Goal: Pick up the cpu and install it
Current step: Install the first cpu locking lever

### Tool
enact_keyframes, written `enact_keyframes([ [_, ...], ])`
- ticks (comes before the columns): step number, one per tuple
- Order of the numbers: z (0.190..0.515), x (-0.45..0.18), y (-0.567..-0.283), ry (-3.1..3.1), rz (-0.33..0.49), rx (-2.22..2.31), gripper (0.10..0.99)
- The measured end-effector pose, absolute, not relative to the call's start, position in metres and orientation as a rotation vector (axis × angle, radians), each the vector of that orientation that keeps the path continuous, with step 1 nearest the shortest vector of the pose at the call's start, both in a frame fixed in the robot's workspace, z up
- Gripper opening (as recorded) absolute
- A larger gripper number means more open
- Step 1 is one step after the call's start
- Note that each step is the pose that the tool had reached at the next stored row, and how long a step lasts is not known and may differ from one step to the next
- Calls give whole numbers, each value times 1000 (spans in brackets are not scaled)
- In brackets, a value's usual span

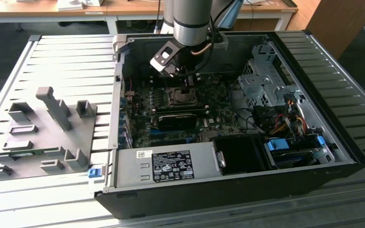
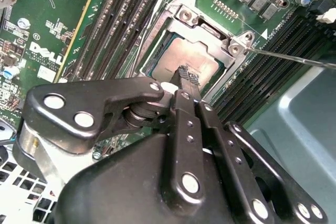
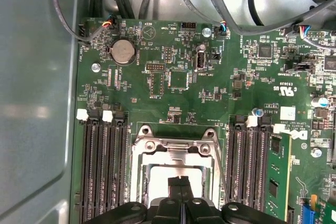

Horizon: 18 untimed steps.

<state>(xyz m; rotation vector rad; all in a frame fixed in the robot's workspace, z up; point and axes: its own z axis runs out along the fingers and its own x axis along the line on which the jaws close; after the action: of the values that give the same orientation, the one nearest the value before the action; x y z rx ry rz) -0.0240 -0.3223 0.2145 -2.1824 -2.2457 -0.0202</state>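
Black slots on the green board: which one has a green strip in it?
The one farthest from the silver metal-framed socket, on the side away from the grey case wall, holds a thin green memory strip. The others are empty.

Wooden desks [image 1: 138, 8] beyond slatted table [image 1: 62, 61]

Arm [image 1: 189, 21]: silver-grey cylindrical link, black cable [image 1: 220, 35] looped at wrist. Gripper [image 2: 187, 75]: matte black linkage bars, silver rivets [image 2: 190, 183] at each pivot, two narrow ribbed fingertips [image 2: 182, 72].
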Motion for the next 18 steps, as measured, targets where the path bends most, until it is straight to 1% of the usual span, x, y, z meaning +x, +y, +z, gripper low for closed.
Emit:
enact_keyframes([
  [18, 218, -24, -322, -2246, -20, -2182, 106],
])
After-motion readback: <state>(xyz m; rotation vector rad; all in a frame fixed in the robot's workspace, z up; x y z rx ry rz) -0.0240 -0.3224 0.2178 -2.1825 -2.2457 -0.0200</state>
